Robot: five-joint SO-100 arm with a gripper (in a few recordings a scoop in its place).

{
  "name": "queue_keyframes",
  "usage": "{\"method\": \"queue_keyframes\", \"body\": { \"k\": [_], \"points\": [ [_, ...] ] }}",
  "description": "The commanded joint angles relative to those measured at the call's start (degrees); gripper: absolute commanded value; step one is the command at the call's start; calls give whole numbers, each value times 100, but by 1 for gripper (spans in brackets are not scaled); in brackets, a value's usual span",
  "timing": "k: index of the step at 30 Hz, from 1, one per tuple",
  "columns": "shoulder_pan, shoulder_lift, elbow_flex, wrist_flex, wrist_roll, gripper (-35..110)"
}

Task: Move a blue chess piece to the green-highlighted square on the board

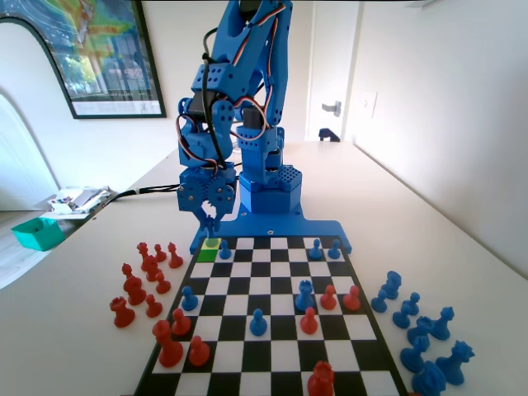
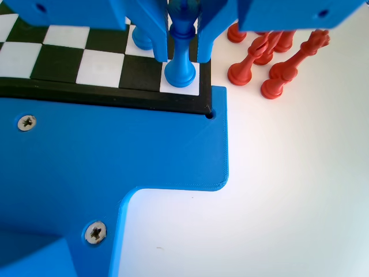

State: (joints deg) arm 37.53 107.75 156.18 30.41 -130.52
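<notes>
- Board (image 1: 272, 330), chequered with a dark border, lies on the pale surface (image 1: 462, 247) and butts against my blue base at the far end of the fixed view.
- My arm (image 1: 239, 99) folds down over the board's far left corner in the fixed view, with my gripper (image 1: 210, 224) low over that corner.
- Red pieces (image 1: 144, 280) stand in a loose group off the board's left edge in the fixed view; the wrist view has some of them (image 2: 271, 57) on the surface to the right of the corner.
- Blue pieces (image 1: 421, 330) stand off the right edge in the fixed view, and a few reds and blues are scattered on the squares.
- Green square (image 1: 206, 252) is the far left corner square in the fixed view, directly under my gripper.
- Pawn (image 2: 180, 57) stands upright on the corner square in the wrist view, between my two jaws; in the fixed view its top (image 1: 212, 242) is just below my gripper on the green square.
- My jaws sit narrow, close on either side of the pawn's stem; I cannot tell whether they press it or stand just clear.
- Another blue pawn (image 1: 224, 248) stands on the square just right of the green one in the fixed view.
</notes>
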Motion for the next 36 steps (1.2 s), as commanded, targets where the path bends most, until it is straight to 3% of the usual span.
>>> {"method": "queue_keyframes", "body": {
  "k": [1, 22, 29, 36],
  "points": [
    [70, 132, -88, -35, -62, 7],
    [53, 123, -132, 35, -211, 1],
    [-70, 123, -896, 1143, 79, 1],
    [-202, -79, -1292, 1301, 316, 1]
  ]
}}
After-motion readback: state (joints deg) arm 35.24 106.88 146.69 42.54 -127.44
